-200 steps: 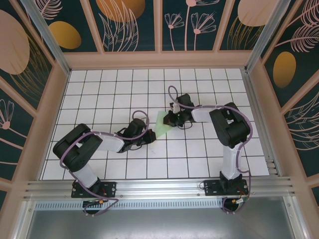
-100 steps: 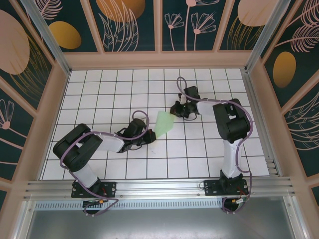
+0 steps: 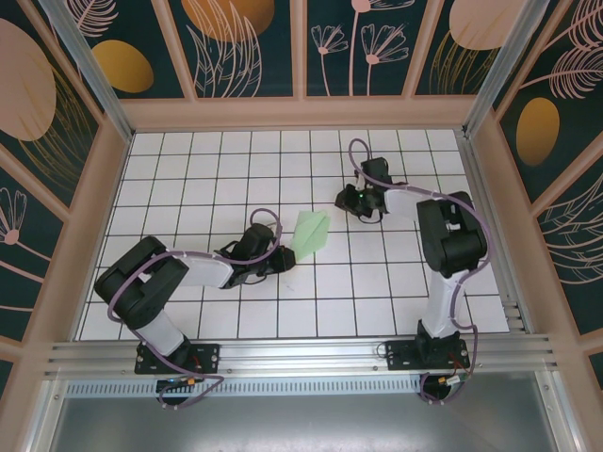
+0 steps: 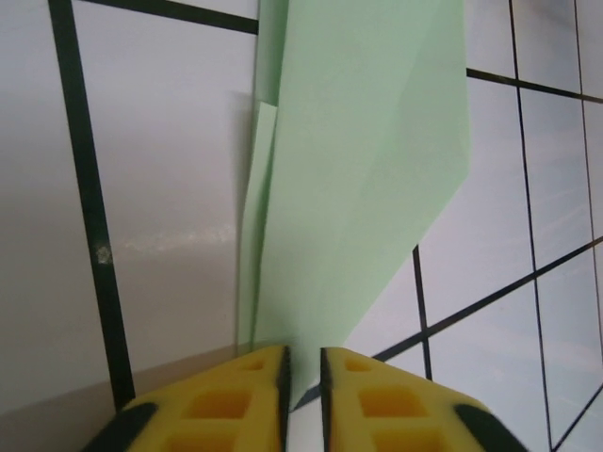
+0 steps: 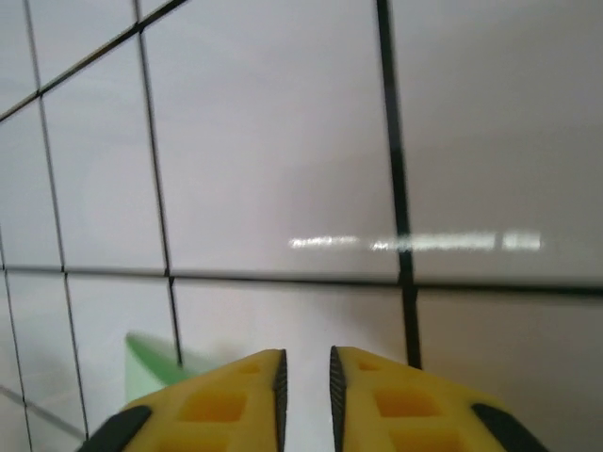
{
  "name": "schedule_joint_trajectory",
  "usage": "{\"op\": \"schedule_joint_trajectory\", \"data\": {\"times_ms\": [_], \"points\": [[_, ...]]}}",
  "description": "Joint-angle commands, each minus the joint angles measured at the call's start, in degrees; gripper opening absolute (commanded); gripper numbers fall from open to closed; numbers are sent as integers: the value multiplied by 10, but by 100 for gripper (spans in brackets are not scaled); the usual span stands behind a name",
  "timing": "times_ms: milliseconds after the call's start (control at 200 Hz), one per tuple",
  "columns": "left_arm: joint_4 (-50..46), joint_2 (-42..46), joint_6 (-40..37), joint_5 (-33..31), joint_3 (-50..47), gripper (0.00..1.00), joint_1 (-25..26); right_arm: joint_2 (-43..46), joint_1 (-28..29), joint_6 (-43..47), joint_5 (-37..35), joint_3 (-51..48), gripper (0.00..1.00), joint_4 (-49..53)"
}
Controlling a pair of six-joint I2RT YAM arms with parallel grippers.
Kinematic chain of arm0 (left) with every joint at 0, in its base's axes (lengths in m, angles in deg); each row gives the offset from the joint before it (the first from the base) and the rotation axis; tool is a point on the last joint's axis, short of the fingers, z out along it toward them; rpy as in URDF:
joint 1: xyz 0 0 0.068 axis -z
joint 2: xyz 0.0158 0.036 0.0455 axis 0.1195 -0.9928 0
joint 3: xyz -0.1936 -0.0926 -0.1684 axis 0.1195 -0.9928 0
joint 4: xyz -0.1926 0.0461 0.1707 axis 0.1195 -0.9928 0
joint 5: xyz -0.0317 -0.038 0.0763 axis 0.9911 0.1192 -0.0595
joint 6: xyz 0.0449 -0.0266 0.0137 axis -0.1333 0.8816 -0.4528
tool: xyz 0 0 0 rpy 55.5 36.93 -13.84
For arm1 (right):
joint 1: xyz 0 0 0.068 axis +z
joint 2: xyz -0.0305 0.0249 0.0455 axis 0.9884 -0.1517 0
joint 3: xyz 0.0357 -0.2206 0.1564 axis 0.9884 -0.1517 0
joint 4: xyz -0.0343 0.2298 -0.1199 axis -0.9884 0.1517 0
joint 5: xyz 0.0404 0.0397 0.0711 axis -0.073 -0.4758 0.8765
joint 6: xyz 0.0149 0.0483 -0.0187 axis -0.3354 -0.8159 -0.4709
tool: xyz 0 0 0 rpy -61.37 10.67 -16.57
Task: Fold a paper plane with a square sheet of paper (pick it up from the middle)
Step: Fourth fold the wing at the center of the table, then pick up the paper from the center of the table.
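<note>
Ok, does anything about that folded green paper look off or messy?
Slightly. In the left wrist view the paper plane has a narrow flap jutting past one long edge, so the layers do not line up. No tear or spill shows.

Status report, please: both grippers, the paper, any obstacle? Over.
Left gripper: slightly open, at narrow end of folded paper. Right gripper: slightly open, off the paper. Paper lies on table. No obstacle.
</note>
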Motion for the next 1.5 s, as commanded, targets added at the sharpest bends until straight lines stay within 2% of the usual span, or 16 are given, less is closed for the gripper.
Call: {"op": "schedule_joint_trajectory", "data": {"times_ms": [0,120,280,480,676,991,1496], "points": [[-22,39,-11,1,7,32,-3,71,30,-10,-5,-44,29,-5],[23,66,3,-7,-17,44,-18,110,64,-42,-8,-88,41,-21],[57,68,19,-8,-33,47,-31,124,102,-92,-17,-104,49,-39],[74,51,37,-22,-33,51,-40,91,113,-167,-59,-75,51,-16],[73,32,43,-25,-25,53,-42,51,116,-199,-57,-54,50,-12],[79,-7,43,0,-9,51,-42,30,124,-189,-31,-35,49,-32],[89,-38,42,39,4,36,-42,6,124,-188,9,-25,47,-44]]}}
